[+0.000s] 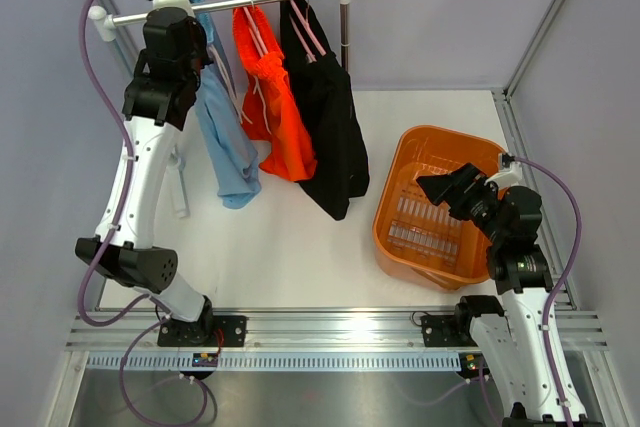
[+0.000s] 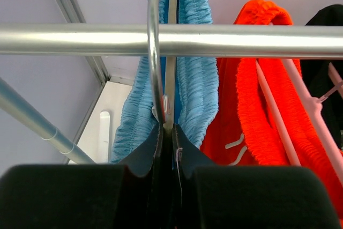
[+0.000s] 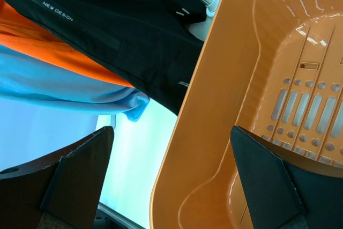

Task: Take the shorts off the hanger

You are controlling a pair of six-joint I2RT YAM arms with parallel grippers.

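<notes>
Three pairs of shorts hang on hangers from a metal rail [image 1: 230, 2]: light blue shorts [image 1: 228, 142], orange shorts [image 1: 275, 97] and black shorts [image 1: 332, 127]. My left gripper [image 1: 183, 25] is up at the rail's left end. In the left wrist view it [image 2: 167, 143] is shut on the metal hanger hook [image 2: 154, 52] of the light blue shorts [image 2: 195, 95], just below the rail [image 2: 241, 40]; the hook still sits over the rail. The orange shorts [image 2: 257, 100] hang to the right. My right gripper [image 1: 442, 187] is open and empty over the orange basket [image 1: 400, 172].
The basket rim [image 3: 214, 95] runs between my right fingers [image 3: 80, 172]. The rack's upright post [image 1: 346, 32] stands at the back right. Pink hanger arms [image 2: 278, 111] hold the orange shorts. Grey walls close in behind and on the sides.
</notes>
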